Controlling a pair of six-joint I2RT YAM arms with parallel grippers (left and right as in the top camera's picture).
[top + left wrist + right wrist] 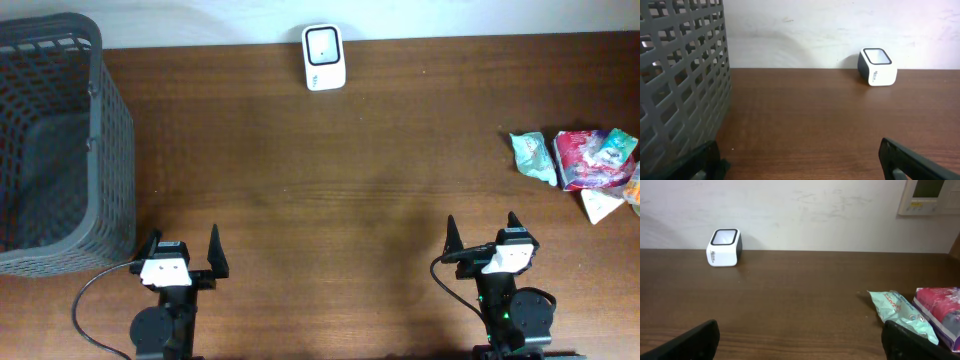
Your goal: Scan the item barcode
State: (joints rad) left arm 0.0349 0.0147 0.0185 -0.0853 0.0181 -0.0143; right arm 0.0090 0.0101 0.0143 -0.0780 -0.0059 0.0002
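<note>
The brown table (350, 200) carries a grey mesh basket (115, 150) at its far-left corner, upright, mouth open upward. Both arms sit low at the near edge, pointing toward the far edge: the left gripper (184, 238) near the basket, the right gripper (481, 222) toward the right, each with its fingers spread wide around nothing. The snack packets lie in a loose heap at the right edge, a teal packet (533, 156) flat and lying slantwise beside a red packet (590, 158). The white scanner (324, 57) stands at the far edge, window up.
</note>
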